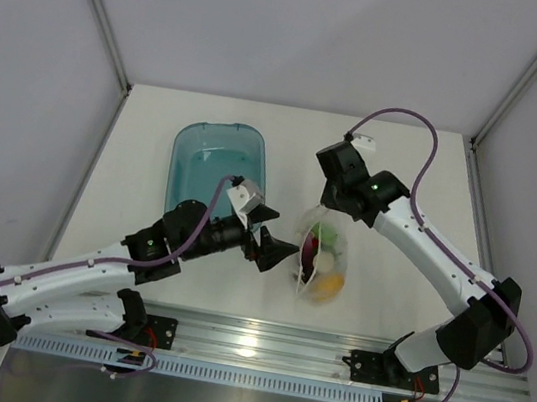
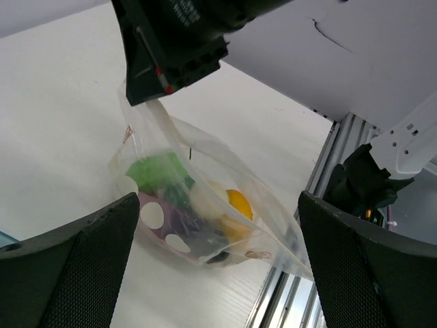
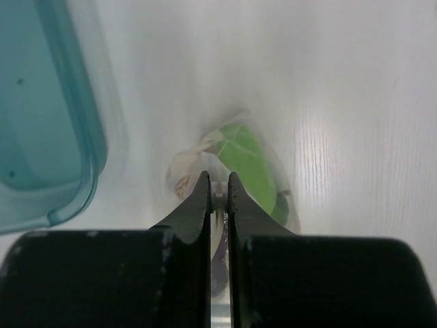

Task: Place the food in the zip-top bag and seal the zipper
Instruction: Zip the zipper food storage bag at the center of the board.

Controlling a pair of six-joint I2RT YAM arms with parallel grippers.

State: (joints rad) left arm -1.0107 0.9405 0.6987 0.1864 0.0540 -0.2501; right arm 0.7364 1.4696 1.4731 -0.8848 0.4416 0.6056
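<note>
Top view: the zip-top bag (image 1: 325, 260) is held up mid-frame over the table (image 1: 424, 174), its long axis running top-to-bottom. The right pincer (image 1: 325, 213) is pinching its upper edge, and the left pincer (image 1: 281, 235) is gaping just left of it.
Left wrist view: the food (image 2: 160, 171) is showing inside.
Right wrist view: the fingers (image 3: 199, 205) are clamping the bag's edge.

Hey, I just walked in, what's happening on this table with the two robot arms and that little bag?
The right gripper is shut on the top edge of the zip-top bag, holding that edge up above the white table. The toy food is inside the bag; green, purple and yellow-orange pieces show through the plastic. The left gripper is open beside the bag, jaws facing it, touching nothing. The teal tub by the left arm looks empty. Whether the bag is sealed cannot be told.
</note>
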